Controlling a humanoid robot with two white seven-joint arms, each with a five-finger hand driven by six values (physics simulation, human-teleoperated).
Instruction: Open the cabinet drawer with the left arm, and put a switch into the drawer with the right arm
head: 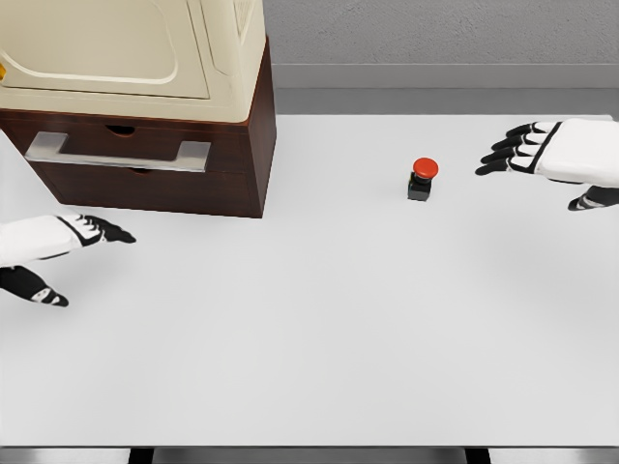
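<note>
A dark wooden cabinet stands at the table's back left, its drawer closed, with a silver bar handle across the front. A switch, a red button on a small black base, sits upright on the table right of the cabinet. My left hand hovers at the left edge, below and in front of the handle, fingers spread and holding nothing. My right hand is at the right edge, a short way right of the switch, fingers extended toward it and apart from it.
A cream-coloured appliance rests on top of the cabinet. The white table stretches toward me, with its front edge near the bottom of the view. A grey wall runs behind the table.
</note>
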